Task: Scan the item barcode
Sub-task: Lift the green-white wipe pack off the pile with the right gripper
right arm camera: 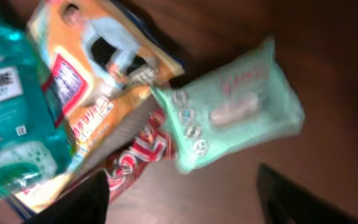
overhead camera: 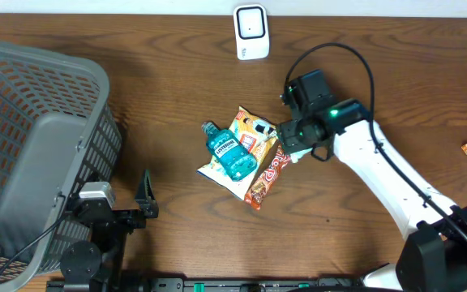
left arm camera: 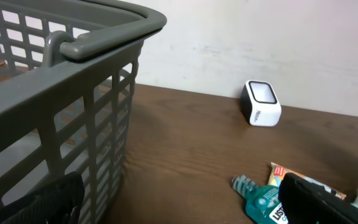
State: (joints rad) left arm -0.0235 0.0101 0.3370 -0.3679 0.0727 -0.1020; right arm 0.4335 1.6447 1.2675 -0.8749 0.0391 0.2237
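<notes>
1. Your left gripper: nearest, well left of the bottle; jaws wide, empty.
2. Basket: far left of the bottle.
3. Wipes pack, your item: flat on the table, just right of the bottle, overlapping a candy bar.
4. Your right gripper: over the pack, fingers apart, gripping nothing.
5. Scanner: well beyond the bottle.
</notes>
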